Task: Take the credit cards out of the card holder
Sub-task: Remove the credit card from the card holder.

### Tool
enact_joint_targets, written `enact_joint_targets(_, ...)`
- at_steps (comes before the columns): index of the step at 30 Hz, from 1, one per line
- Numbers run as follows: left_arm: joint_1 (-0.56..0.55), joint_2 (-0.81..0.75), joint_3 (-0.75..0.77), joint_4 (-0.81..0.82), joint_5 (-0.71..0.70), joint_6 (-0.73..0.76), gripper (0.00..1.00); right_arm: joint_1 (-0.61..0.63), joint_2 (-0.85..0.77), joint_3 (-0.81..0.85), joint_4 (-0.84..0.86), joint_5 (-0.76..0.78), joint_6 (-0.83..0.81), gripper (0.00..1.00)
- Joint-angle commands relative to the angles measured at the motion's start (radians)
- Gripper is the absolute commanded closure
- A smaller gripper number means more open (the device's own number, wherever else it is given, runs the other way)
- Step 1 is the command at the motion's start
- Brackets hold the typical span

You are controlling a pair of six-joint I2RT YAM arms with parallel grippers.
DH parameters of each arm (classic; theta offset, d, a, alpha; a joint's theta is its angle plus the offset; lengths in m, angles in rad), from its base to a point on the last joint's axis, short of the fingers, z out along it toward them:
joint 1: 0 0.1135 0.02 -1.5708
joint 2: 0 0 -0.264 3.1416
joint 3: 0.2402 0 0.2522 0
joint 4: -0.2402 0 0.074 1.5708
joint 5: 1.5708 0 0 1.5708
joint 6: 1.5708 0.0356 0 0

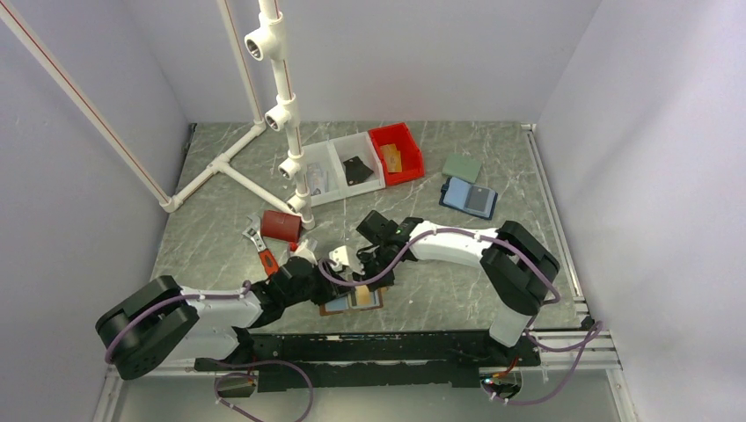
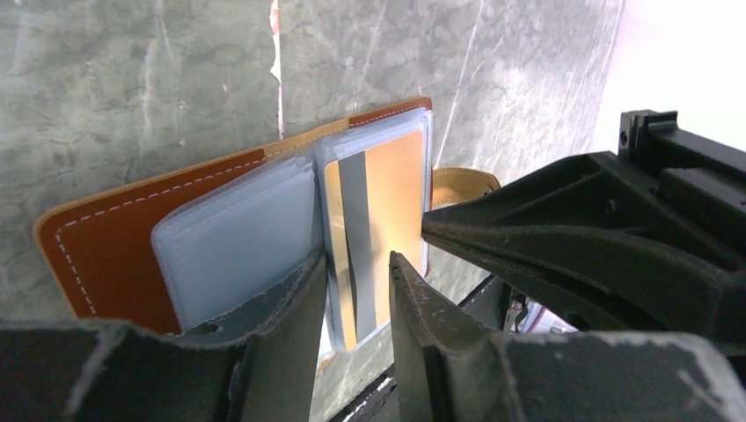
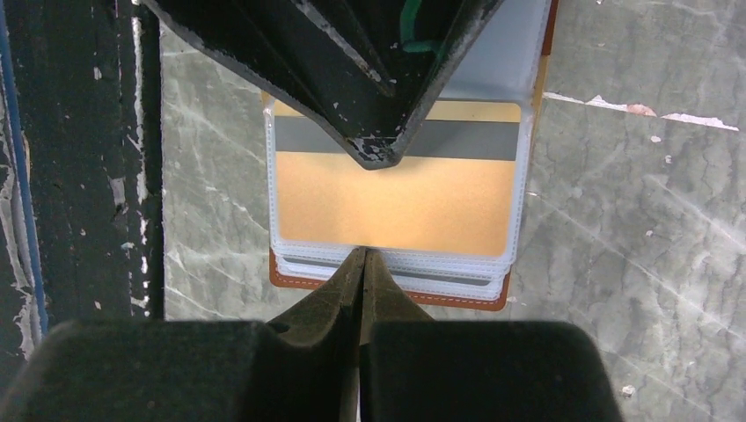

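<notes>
The brown leather card holder (image 2: 106, 246) lies open on the table, near the front edge in the top view (image 1: 355, 301). Its light blue panel (image 2: 237, 233) faces up beside clear sleeves. The top sleeve holds a tan credit card (image 3: 396, 202) with a grey stripe; more sleeves with cards are stacked beneath. My left gripper (image 2: 356, 264) is open, its fingers astride the card's striped part, just above the sleeve. My right gripper (image 3: 362, 255) is shut, its tip touching the sleeve's edge at the card's opposite long side. It also shows in the left wrist view (image 2: 431, 224).
A blue case with a grey panel (image 1: 468, 197) and a grey-green pad (image 1: 462, 167) lie at the back right. A red bin (image 1: 396, 153) and clear bins (image 1: 339, 171) stand behind. A dark red box (image 1: 281, 226), an orange-handled tool (image 1: 264, 251) and a white pipe frame (image 1: 281, 105) are at the left.
</notes>
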Motion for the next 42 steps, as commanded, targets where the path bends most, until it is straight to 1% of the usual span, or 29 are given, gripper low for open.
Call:
enact_joint_targets(1, 0.006, 0.005, -0.03, 0.019, -0.03, -0.043, 0.62, 0.056, 0.069, 0.032, 0.047, 0.065, 0.036, 0.98)
enact_joint_targets(9, 0.005, 0.024, -0.063, 0.086, -0.036, -0.085, 0.65, 0.089, 0.101, 0.052, 0.063, 0.112, 0.078, 0.98)
enact_joint_targets(12, 0.006, 0.025, -0.065, 0.102, -0.033, -0.087, 0.72, 0.091, 0.108, 0.058, 0.063, 0.118, 0.087, 0.98)
enact_joint_targets(18, 0.006, 0.021, -0.063, 0.111, -0.025, -0.079, 0.82, 0.091, 0.115, 0.06, 0.066, 0.121, 0.095, 0.98)
enact_joint_targets(20, 0.005, 0.02, -0.063, 0.113, -0.02, -0.075, 0.9, 0.091, 0.118, 0.062, 0.066, 0.123, 0.096, 0.98)
enact_joint_targets(22, 0.006, 0.018, -0.063, 0.116, -0.017, -0.07, 1.0, 0.091, 0.12, 0.064, 0.065, 0.127, 0.096, 0.98)
enact_joint_targets(27, 0.006, -0.005, -0.069, 0.101, -0.022, -0.052, 1.0, 0.087, 0.119, 0.076, 0.052, 0.155, 0.092, 0.97)
enact_joint_targets(30, 0.007, -0.047, -0.087, 0.08, -0.035, -0.039, 1.0, 0.071, 0.112, 0.077, 0.048, 0.17, 0.089, 0.95)
enact_joint_targets(34, 0.008, -0.128, -0.11, 0.031, -0.05, -0.015, 1.0, 0.056, 0.113, 0.074, 0.042, 0.174, 0.078, 0.94)
enact_joint_targets(42, 0.016, -0.315, -0.134, -0.133, -0.062, -0.004, 1.0, 0.056, 0.135, 0.077, 0.031, 0.2, 0.066, 0.93)
